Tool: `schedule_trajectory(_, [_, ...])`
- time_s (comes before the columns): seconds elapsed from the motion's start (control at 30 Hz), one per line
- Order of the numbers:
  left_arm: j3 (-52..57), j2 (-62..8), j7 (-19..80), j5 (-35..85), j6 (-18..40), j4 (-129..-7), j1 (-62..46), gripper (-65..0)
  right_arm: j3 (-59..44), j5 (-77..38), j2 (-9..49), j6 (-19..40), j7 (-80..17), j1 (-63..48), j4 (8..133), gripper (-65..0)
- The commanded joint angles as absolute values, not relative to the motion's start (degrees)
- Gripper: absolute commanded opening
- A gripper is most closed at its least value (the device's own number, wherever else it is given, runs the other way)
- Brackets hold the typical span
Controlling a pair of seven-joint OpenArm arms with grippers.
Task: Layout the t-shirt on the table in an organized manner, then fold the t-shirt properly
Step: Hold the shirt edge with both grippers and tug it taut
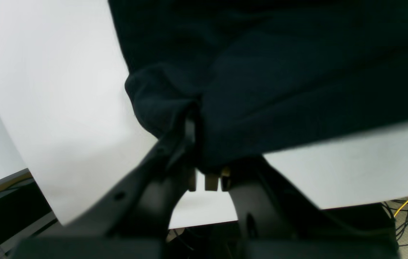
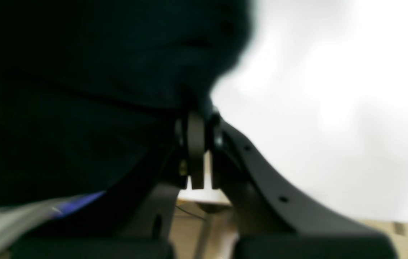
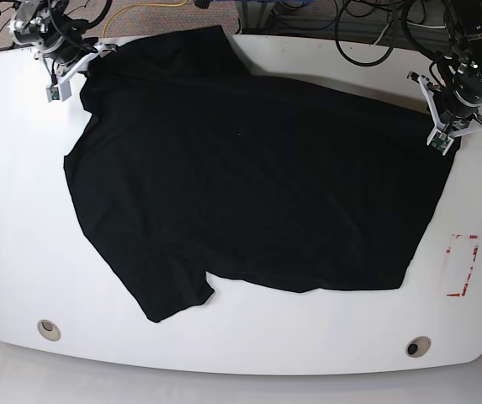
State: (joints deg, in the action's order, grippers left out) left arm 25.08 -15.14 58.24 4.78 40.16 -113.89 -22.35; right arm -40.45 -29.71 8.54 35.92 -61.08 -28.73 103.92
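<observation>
The black t-shirt [image 3: 249, 185] lies spread across the white table [image 3: 249, 353], with one sleeve pointing to the near left. My left gripper [image 3: 436, 128] is at the shirt's far right corner. In the left wrist view the left gripper [image 1: 193, 124] is shut on a bunched edge of the t-shirt [image 1: 279, 72] above the table [image 1: 63, 90]. My right gripper [image 3: 81, 67] is at the shirt's far left corner. In the blurred right wrist view the right gripper [image 2: 197, 113] is shut on the t-shirt's [image 2: 81, 90] edge, with the table [image 2: 333, 108] beside it.
A red-and-white tape rectangle [image 3: 462, 265] is on the table's right side, just right of the shirt. Two round holes [image 3: 49, 329] [image 3: 417, 346] sit near the front edge. Cables [image 3: 367, 25] run behind the far edge.
</observation>
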Motion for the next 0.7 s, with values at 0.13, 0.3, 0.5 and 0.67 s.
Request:
schedule_trajectory(0.13, [22.64, -15.87, 57.71, 4.44, 40.00, -114.51, -23.43, -65.0, -40.31, -30.02, 13.58, 35.82, -63.60, -28.79, 104.92, -63.7])
schedule_trajectory(0.3, [20.00, -15.60, 57.71, 4.44, 40.00, -114.07, -24.04, -65.0, -40.22, -30.02, 13.85, 35.82, -64.22, -28.70, 104.92, -63.7])
schedule_trajectory(0.5, [18.86, -15.52, 57.71, 4.44, 40.00, -114.07, -24.84, -65.0, -40.22, -30.11, 13.49, 36.44, -65.63, -28.97, 105.01, -63.6])
schedule_trajectory(0.67, [18.77, -15.60, 57.71, 4.44, 40.00, -114.07, -25.27, -65.0, -40.22, -30.02, 12.62, 40.00, -68.18, -28.97, 107.21, -63.6])
